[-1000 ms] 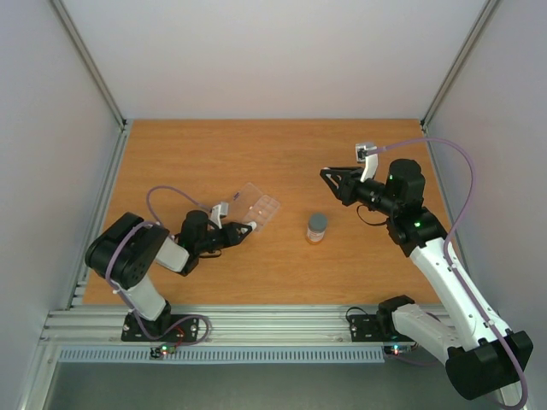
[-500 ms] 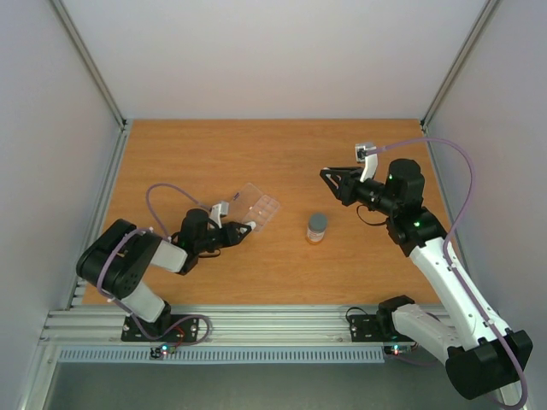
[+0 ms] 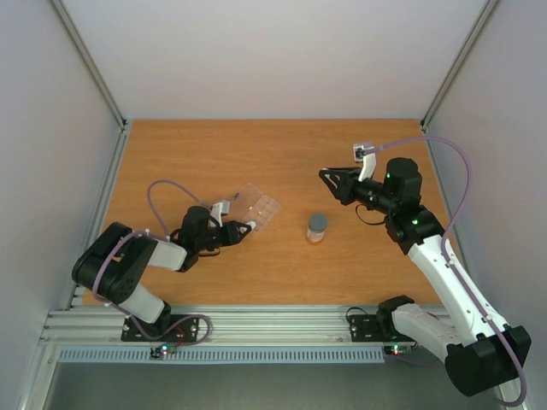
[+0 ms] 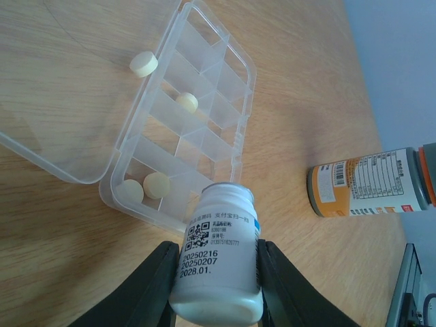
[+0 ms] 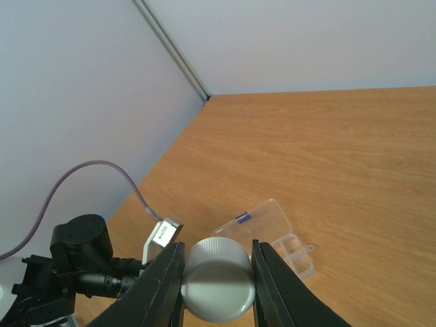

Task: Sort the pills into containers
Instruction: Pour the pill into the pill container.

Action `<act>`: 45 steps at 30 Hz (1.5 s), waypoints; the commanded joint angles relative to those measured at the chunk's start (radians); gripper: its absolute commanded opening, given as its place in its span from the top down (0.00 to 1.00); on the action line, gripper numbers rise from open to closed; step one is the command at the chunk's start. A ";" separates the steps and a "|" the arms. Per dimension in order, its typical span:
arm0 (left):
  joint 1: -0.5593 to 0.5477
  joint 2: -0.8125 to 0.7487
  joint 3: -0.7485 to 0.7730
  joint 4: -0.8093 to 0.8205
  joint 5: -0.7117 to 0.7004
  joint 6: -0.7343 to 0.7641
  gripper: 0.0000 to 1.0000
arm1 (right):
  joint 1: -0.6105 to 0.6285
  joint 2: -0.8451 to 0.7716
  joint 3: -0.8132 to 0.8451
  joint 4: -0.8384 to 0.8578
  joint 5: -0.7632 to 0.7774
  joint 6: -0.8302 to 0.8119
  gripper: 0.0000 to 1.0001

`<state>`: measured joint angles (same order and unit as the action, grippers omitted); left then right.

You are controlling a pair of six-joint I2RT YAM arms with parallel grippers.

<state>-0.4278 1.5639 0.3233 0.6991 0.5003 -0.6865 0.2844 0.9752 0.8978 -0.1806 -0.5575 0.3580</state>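
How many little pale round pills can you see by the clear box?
4 pills. Two share the pill box's nearest cell, one sits in a middle cell, one lies on the open lid. The white bottle in front may hide more.

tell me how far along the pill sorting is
Done: the box is open and three pale pills sit in its cells, a fourth by the hinge. In hand: the left fingers grip an uncapped white bottle aimed at the box; the right fingers hold a white cap. Left: the orange bottle stands capped, apparently untouched.
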 commanded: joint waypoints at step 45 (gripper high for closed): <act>-0.051 -0.053 0.138 -0.263 -0.095 0.108 1.00 | -0.002 0.062 0.065 -0.017 -0.033 -0.017 0.80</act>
<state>-0.4728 1.5394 0.4324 0.4591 0.4297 -0.6121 0.2844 1.0298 0.9195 -0.1963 -0.5766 0.3580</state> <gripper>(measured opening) 0.295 0.246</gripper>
